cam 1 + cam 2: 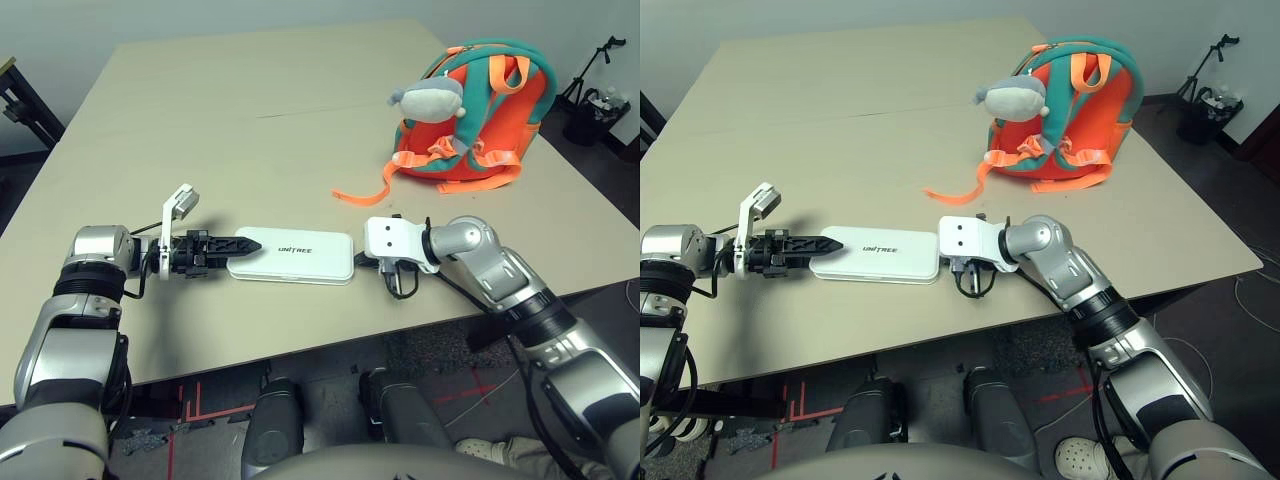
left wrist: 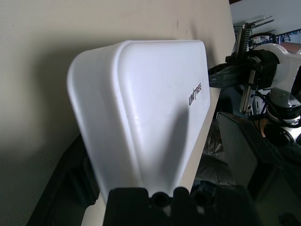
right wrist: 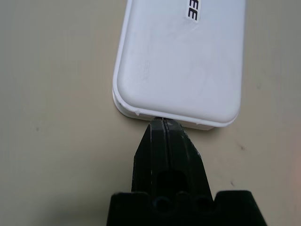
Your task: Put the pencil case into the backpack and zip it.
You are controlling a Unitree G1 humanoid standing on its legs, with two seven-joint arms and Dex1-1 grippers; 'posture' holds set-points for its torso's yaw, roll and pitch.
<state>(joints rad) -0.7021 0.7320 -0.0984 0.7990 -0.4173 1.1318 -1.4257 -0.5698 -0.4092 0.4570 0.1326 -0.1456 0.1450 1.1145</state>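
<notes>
right now the pencil case [image 1: 292, 256] lies flat near the front edge of the table [image 1: 220, 110], its "unitree" lettering facing up, with one gripper at each short end. the left gripper [image 1: 238, 245] reaches in level from the robot's left; its upper black finger lies along the case's left end and over its top edge. i cannot tell whether the case is gripped; the fingers stand wide apart. the right gripper [image 3: 162, 123] is fully closed, both fingers pressed together with nothing between them, and its tip touches the middle of the case's right end. the backpack [image 1: 482, 110] stands well apart from the case at the far right of the table, a grey plush toy [image 1: 432, 98] hanging on it and an orange strap [image 1: 368, 192] trailing onto the tabletop toward the case.
</notes>
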